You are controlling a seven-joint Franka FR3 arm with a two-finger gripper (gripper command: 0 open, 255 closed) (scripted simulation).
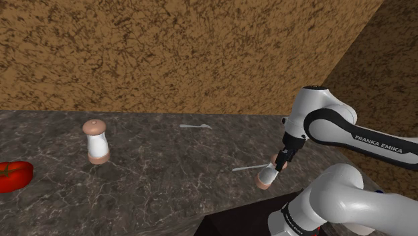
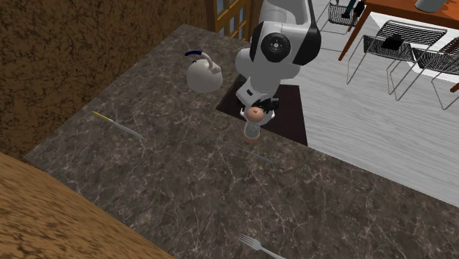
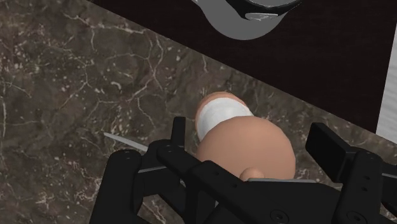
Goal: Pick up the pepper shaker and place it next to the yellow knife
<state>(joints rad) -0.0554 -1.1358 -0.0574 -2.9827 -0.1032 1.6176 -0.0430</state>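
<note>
Because the gripper (image 1: 276,165) straddles the pepper shaker (image 1: 267,177) without clasping it, at the near edge of the dark stone counter (image 1: 167,181), the shoulder view puts the step at closing for the grasp, as I judge it. A thin grey utensil (image 1: 249,167) lies just beside the shaker. The lift ought to go straight up, clear of the utensil and of the drop at the edge. A second shaker (image 1: 97,142), alike in its pink cap and white body, stands well apart toward that view's left, near a red tomato (image 1: 13,175). Nothing tells what either shaker holds.

From the second exterior view, the pepper shaker leans under the hand, while the yellow knife (image 2: 116,125) lies well apart toward that view's left, on bare counter. The carry should be level so nothing spills from the cap, and the set-down should land beside the blade, not on it. A round white kettle (image 2: 204,75) sits near the arm, its inside hidden.

Along the wrist view, the fingers (image 3: 179,137) stand apart on either side of the shaker, one close to its white body, the other with counter showing between. Centring first would let both pads meet the body below the cap together and keep it from tipping.
</note>
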